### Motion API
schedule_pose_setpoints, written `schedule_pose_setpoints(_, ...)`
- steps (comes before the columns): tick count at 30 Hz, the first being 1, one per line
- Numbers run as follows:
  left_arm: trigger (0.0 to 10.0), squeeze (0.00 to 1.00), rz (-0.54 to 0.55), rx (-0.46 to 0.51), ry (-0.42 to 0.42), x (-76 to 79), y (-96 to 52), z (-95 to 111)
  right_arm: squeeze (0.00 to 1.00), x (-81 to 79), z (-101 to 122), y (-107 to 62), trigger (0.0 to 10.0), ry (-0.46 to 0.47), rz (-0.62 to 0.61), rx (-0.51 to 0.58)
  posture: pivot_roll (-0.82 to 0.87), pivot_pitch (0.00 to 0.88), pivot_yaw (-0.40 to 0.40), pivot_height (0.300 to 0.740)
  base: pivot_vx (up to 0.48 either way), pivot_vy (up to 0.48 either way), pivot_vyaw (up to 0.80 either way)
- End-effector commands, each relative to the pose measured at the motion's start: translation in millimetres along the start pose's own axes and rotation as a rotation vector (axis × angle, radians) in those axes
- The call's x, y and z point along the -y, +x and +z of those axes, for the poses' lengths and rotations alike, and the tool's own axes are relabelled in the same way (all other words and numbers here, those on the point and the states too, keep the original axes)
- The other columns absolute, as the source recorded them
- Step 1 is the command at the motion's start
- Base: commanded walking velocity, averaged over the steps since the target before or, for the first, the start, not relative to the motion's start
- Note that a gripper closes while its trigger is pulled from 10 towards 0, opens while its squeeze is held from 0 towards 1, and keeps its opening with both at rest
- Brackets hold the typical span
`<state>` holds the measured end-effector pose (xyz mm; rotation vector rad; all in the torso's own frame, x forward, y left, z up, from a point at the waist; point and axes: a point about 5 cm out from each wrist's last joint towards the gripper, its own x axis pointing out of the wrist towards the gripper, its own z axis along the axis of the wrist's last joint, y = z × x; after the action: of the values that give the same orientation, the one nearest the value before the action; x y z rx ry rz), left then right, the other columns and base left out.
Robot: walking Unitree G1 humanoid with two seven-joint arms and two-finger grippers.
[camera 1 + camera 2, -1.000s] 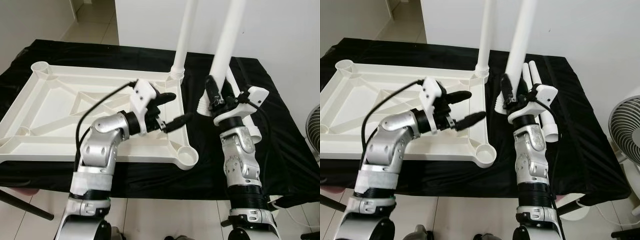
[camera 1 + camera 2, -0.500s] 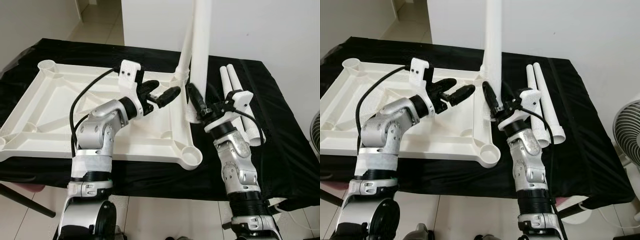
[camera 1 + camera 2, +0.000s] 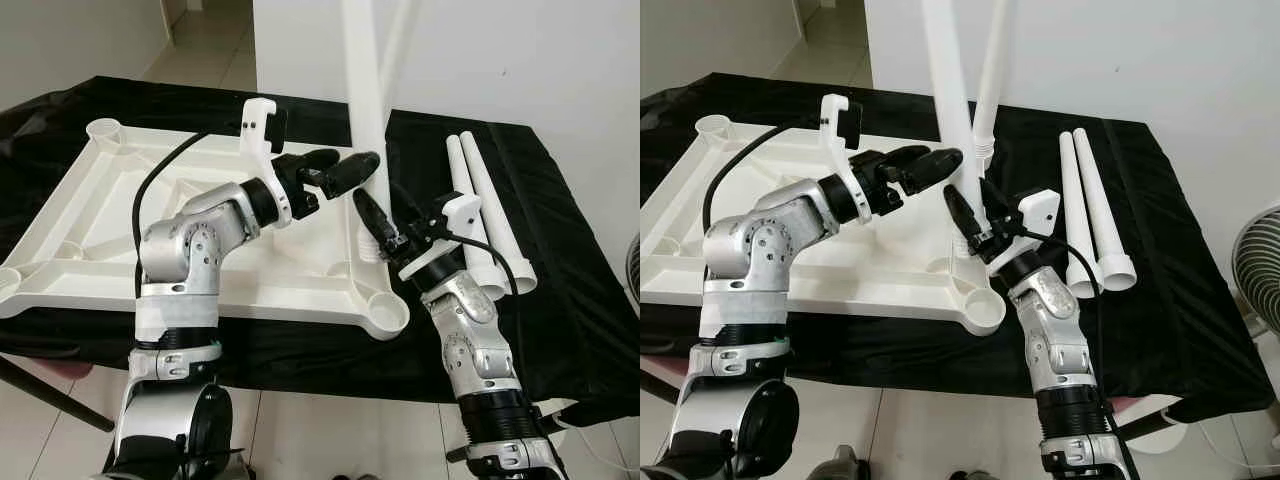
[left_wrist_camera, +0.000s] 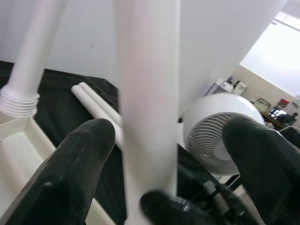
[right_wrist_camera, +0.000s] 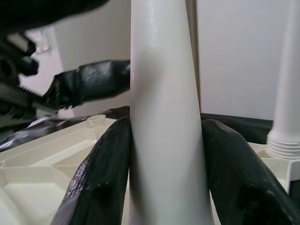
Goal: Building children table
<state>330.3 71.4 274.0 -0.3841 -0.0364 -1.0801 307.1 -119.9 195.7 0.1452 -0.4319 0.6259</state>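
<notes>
The white table top lies upside down on a black-covered table. One white leg stands in its far right corner socket. My right gripper is shut on a second leg and holds it nearly upright, with the ribbed lower end over the top's right rim. In the right wrist view both fingers press that leg. My left gripper is open at the same leg, just above the right gripper. In the left wrist view the leg stands between its spread fingers.
Two loose white legs lie side by side on the black cloth right of the top. The near right socket and far left socket are open. A white fan stands on the floor at the right. A white wall rises behind the table.
The right gripper has carried its leg left, from beside the loose legs to over the top's right rim. The left gripper has risen and its fingers now flank that leg.
</notes>
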Motion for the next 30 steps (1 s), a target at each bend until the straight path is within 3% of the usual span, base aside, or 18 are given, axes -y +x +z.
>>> schedule_pose_setpoints(1,10.0,0.00,-0.085,-0.011,-0.007,7.7,5.0,0,0.00,-4.3,2,-0.4,10.0,-0.010,0.036,-0.001,0.12,0.028,-0.055,0.740,0.000,0.000,0.00)
schedule_pose_setpoints(9,10.0,0.00,-0.059,-0.027,-0.017,3.8,10.9,5,0.00,-13.9,-3,-3.3,10.0,-0.017,0.097,-0.031,0.12,0.027,-0.050,0.740,0.000,0.000,0.00)
schedule_pose_setpoints(14,10.0,0.00,-0.044,-0.036,-0.016,-0.3,8.8,10,0.00,-16.2,-5,-5.8,10.0,-0.018,0.111,-0.042,0.12,0.027,-0.048,0.740,0.000,0.000,0.00)
schedule_pose_setpoints(19,10.0,0.00,0.037,-0.036,0.009,-15.1,5.4,26,0.00,-17.7,-8,-10.6,10.0,-0.021,0.118,-0.064,0.12,0.031,-0.047,0.740,0.000,0.000,0.00)
schedule_pose_setpoints(25,10.0,0.00,0.045,-0.032,0.015,-17.0,5.1,29,0.00,-17.6,-9,-11.1,10.0,-0.023,0.118,-0.067,0.12,0.031,-0.047,0.740,0.000,0.000,0.00)
schedule_pose_setpoints(26,0.0,0.00,0.071,-0.022,0.012,-21.4,4.7,34,0.00,-17.0,-9,-11.0,10.0,-0.030,0.118,-0.072,0.12,0.036,-0.046,0.740,0.000,0.000,0.00)
schedule_pose_setpoints(30,0.0,0.00,0.079,-0.022,0.010,-21.7,5.0,34,0.00,-15.7,-8,-10.1,10.0,-0.036,0.113,-0.070,0.12,0.040,-0.046,0.740,0.000,0.000,0.00)
